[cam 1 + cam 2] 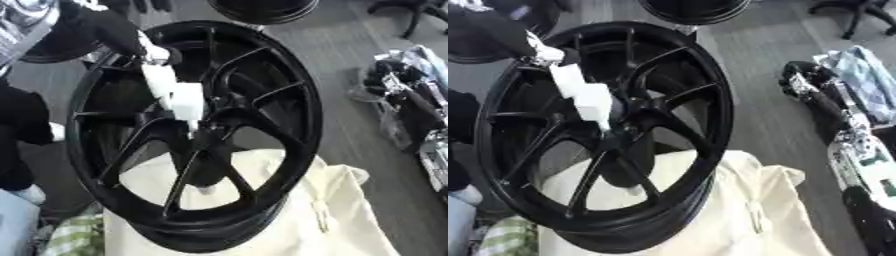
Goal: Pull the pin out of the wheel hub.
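At the bottom of the frame a cream cloth (289,210) is lying draped, and the lower rim of the black wheel (302,100) is being propped on it, the wheel standing tilted across the middle of the frame. At its centre the hub (208,131) is being entered by a white pin (179,97), a blocky white piece whose long axis is running from the hub up and to the upper left. The upper end of that piece is being reached by the left hand (105,32), which is coming in from the upper left corner as a dark mass. Whether its fingers are being closed round the pin or only laid against it cannot be told. The right hand is being shown at the right in both views.

The pull is judged to be called for along the pin's own line, toward the upper left, away from the hub. Spokes are flanking the pin closely on both sides, so little sideways room is being left; along the axis the way is appearing open. Farther off, at the top edge, a second dark rim (693,12) is lying on the grey floor (341,45), well apart.
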